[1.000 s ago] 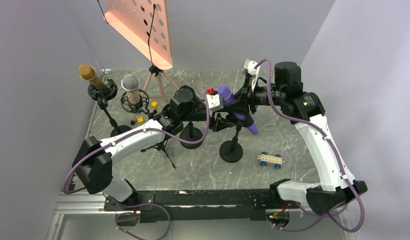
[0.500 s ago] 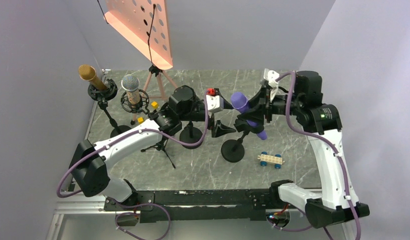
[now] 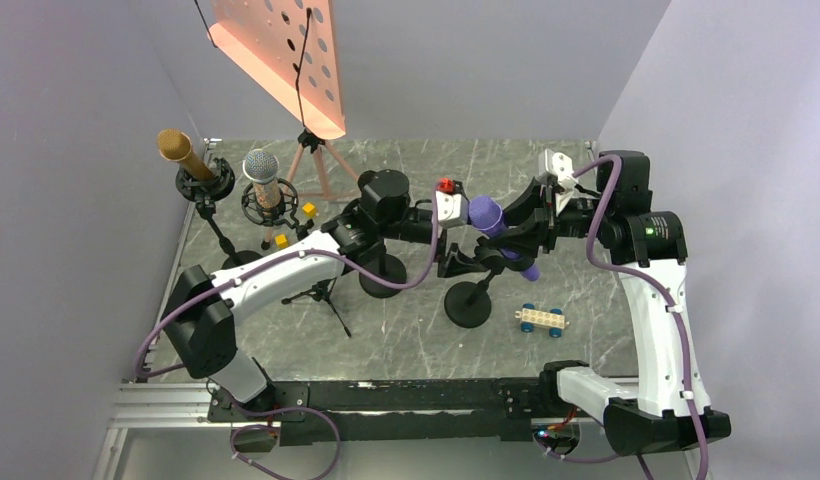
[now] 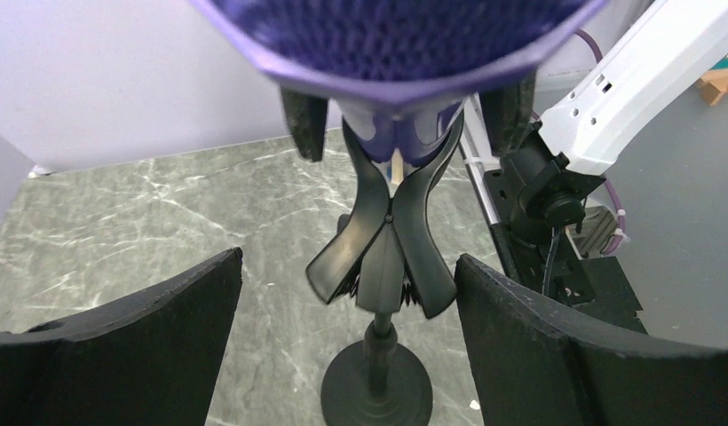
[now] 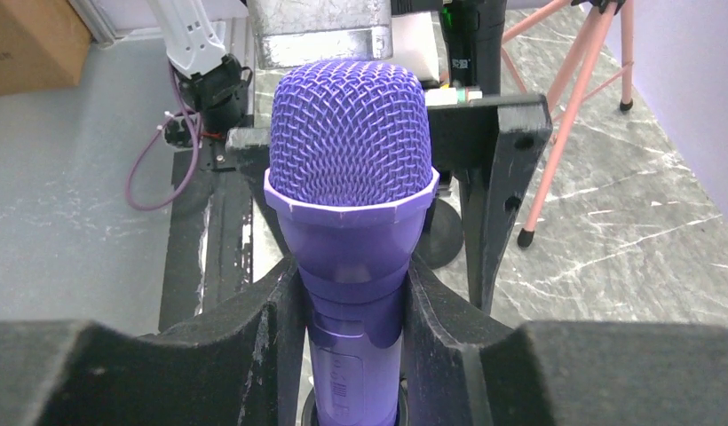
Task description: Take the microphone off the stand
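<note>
The purple microphone (image 3: 489,222) (image 5: 352,204) tilts up to the left over the black stand (image 3: 469,300). My right gripper (image 3: 514,238) (image 5: 352,297) is shut on the microphone's body just below the mesh head, its pads (image 5: 272,328) pressed to both sides. In the left wrist view the stand's spring clip (image 4: 389,240) rises on its post above the round base (image 4: 376,390), and the clip's upper arms sit on either side of the purple body. My left gripper (image 3: 454,258) (image 4: 347,262) is open, its fingers (image 4: 165,328) wide of the clip's handles and not touching them.
A gold microphone (image 3: 176,150) and a silver one (image 3: 261,168) stand on their own stands at the left. A pink music stand (image 3: 286,50) on a tripod is at the back. A toy block car (image 3: 541,318) lies right of the stand's base. Another round base (image 3: 383,272) sits under my left arm.
My left gripper has opened wide and shifted right to the clip. My right arm has swung rightwards with the microphone in its grip, tilting it more upright.
</note>
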